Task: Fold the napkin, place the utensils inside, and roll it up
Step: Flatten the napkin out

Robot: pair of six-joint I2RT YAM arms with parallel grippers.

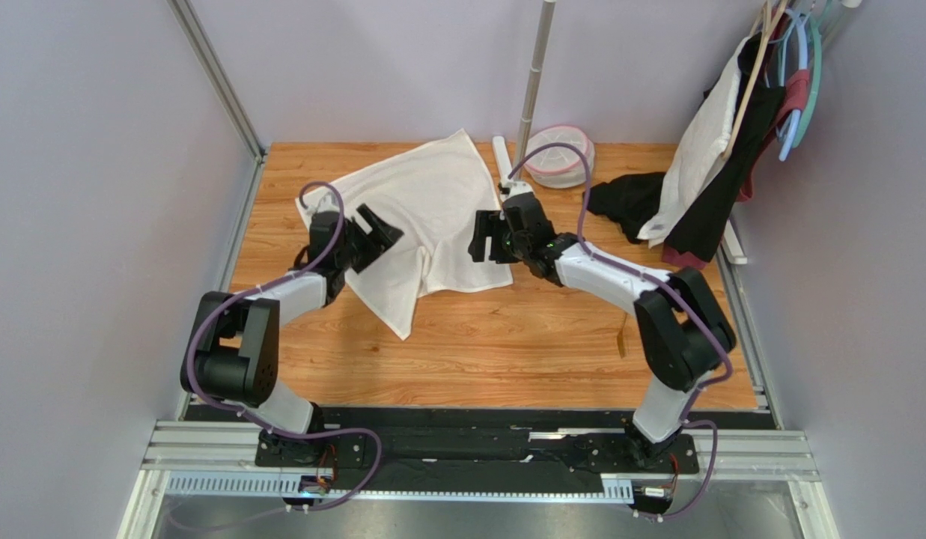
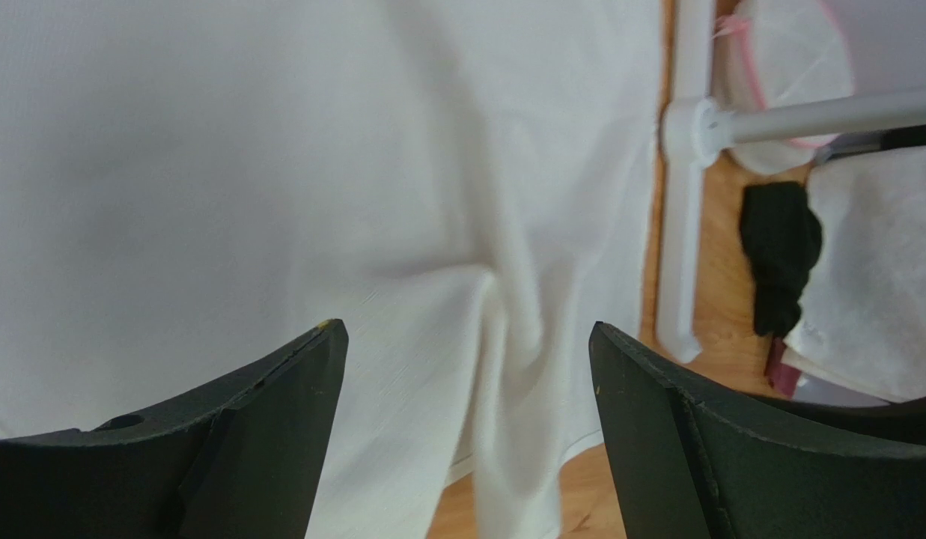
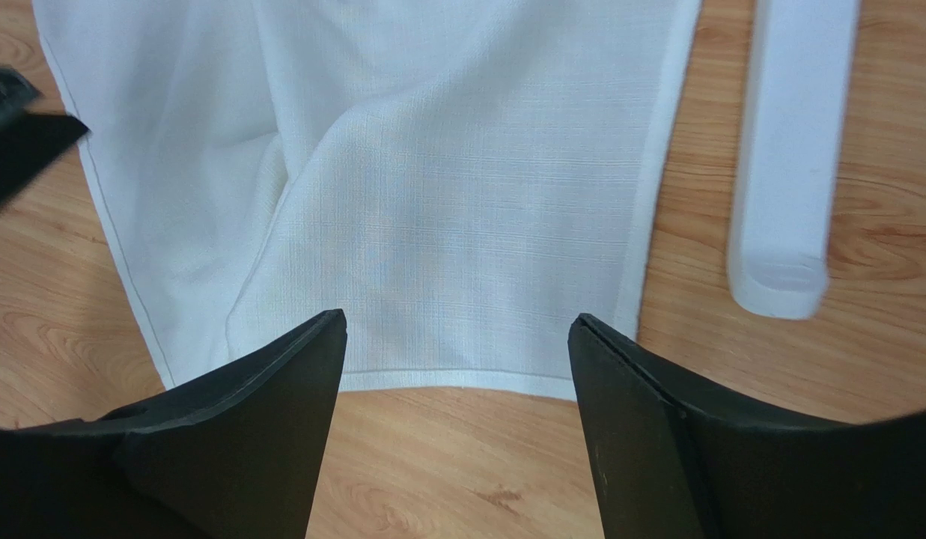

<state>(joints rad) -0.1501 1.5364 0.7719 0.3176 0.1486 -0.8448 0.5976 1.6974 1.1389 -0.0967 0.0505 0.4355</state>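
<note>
The napkin (image 1: 428,213) is a cream-white cloth lying creased and partly folded on the wooden table, with one corner pointing toward the near edge. My left gripper (image 1: 383,234) is open just above its left part; the left wrist view shows the cloth (image 2: 265,168) filling the space past the gripper (image 2: 467,337). My right gripper (image 1: 484,238) is open and empty at the napkin's right edge; the hem (image 3: 456,376) lies between the open jaws (image 3: 456,326). A slim fork-like thing (image 1: 622,331) lies on the wood by the right arm's elbow.
A white stand with a pole (image 1: 532,79) and a flat base bar (image 3: 788,168) is behind the napkin. A pink-rimmed white round item (image 1: 559,155), a black cloth (image 1: 630,200) and a white garment on hangers (image 1: 703,146) are at the back right. Walls close both sides.
</note>
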